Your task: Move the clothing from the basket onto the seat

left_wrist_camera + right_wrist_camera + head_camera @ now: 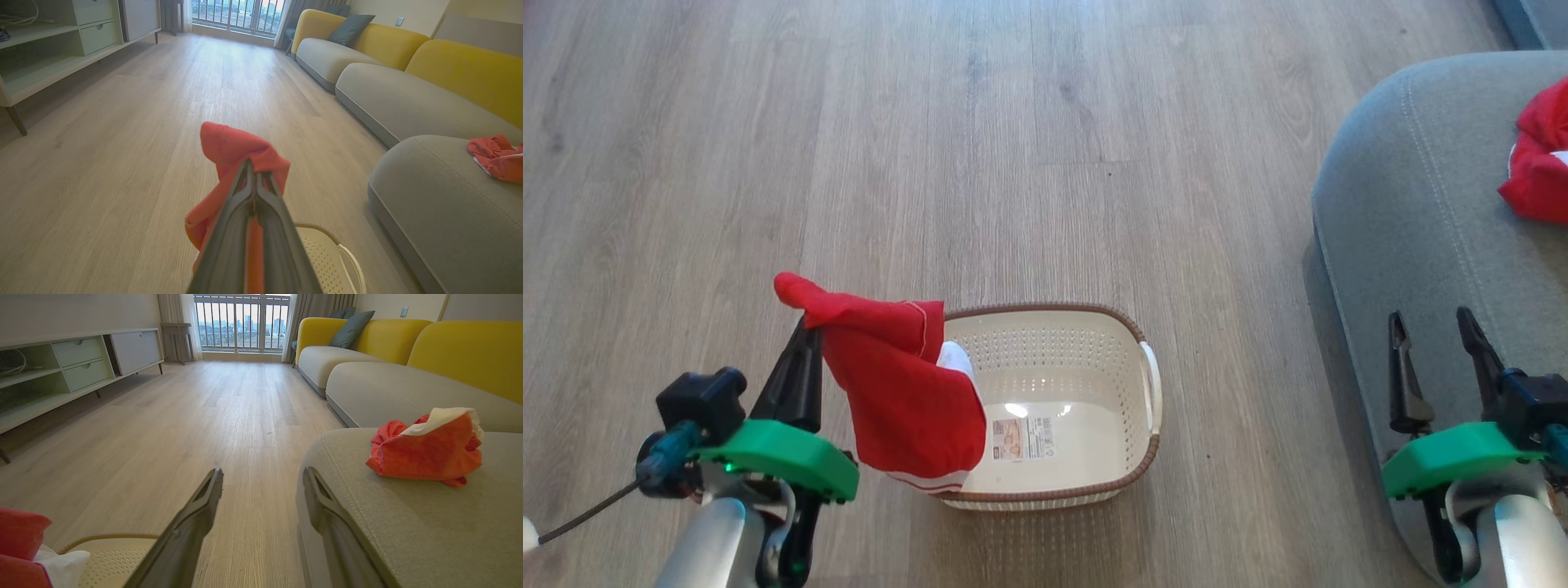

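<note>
**A:** Where is the clothing right now?

**B:** In two places. One red garment point(898, 400) hangs from my left gripper point(803, 331). My two left fingers are pressed together on a fold near its top. The rest drapes down in front of the basket point(1054, 351), at its left end.

**A:** Is the cloth touching the basket?

**B:** I cannot tell. In the head view the white-striped hem overlaps the brown rim at the near left corner, and a white patch of the fabric shows against the inner wall.

**A:** And the basket itself?

**B:** It stands upright on the wooden floor point(1013, 122), between my two arms and nearer the left one. Its perforated cream walls, one white handle point(1150, 376) and the label point(1023, 438) on its bottom are in plain sight.

**A:** What about your right side?

**B:** The fingers of my right gripper point(1431, 318) are spread wide, with nothing between them. They sit at the rounded near edge of the grey seat point(1405, 204). In the right wrist view one finger lies over the floor and the other over the cushion.

**A:** Anything on the seat?

**B:** The other red garment point(1539, 163) lies there, crumpled, with a white panel showing. It rests on the cushion, well apart from my right fingers and from the basket.
</note>
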